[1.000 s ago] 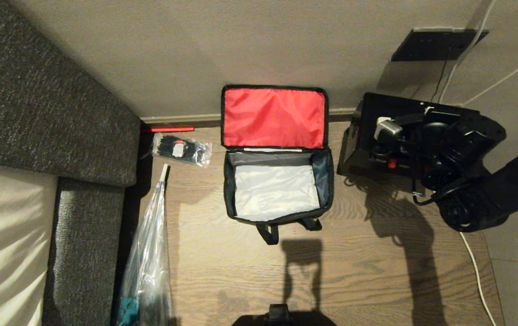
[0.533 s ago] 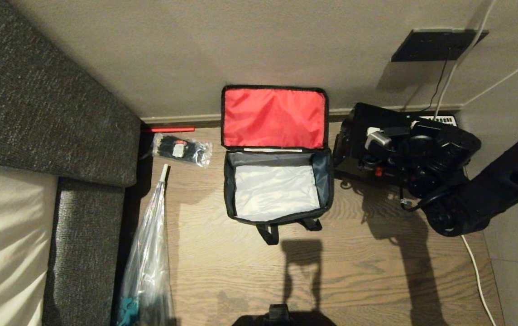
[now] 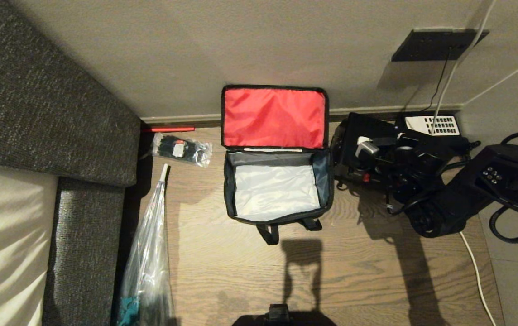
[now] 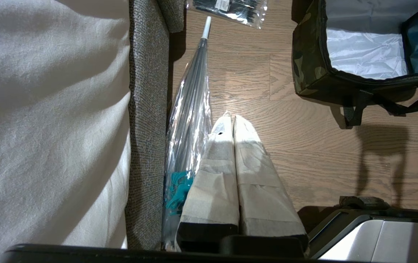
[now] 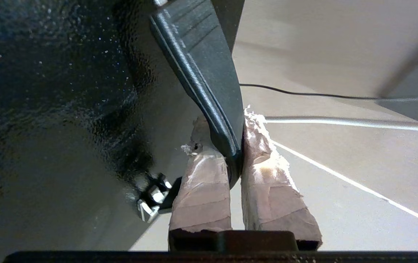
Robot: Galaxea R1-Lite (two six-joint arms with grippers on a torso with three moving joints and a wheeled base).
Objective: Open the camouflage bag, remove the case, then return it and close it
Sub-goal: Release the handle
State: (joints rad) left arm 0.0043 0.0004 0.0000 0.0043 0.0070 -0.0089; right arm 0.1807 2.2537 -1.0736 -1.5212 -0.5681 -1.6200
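The camouflage bag (image 3: pixel 277 213) stands open on the wooden floor, its red-lined lid (image 3: pixel 273 117) leaning back against the wall and its pale grey inside empty. Just right of it hangs the case (image 3: pixel 353 136), a black speckled box close beside the bag's right wall. My right gripper (image 3: pixel 388 156) is shut on the case's black handle (image 5: pixel 209 73), one taped finger on each side. The case's sparkly side (image 5: pixel 48 91) fills the view beside my right gripper (image 5: pixel 236 135). My left gripper (image 4: pixel 231 122) is parked high near the sofa, shut and holding nothing. The bag's camouflage side (image 4: pixel 306 62) shows beyond it.
A black telephone with white keypad (image 3: pixel 435 124) sits by the wall behind the case, with cables (image 3: pixel 474 267) trailing on the floor. A clear packet of black ties (image 3: pixel 181 149) and a plastic-wrapped umbrella (image 3: pixel 148 253) lie left of the bag, along the grey sofa (image 3: pixel 37 113).
My right arm has carried the case left and lower, closer to the bag's right side, uncovering the telephone behind it. The bag and left arm have not moved.
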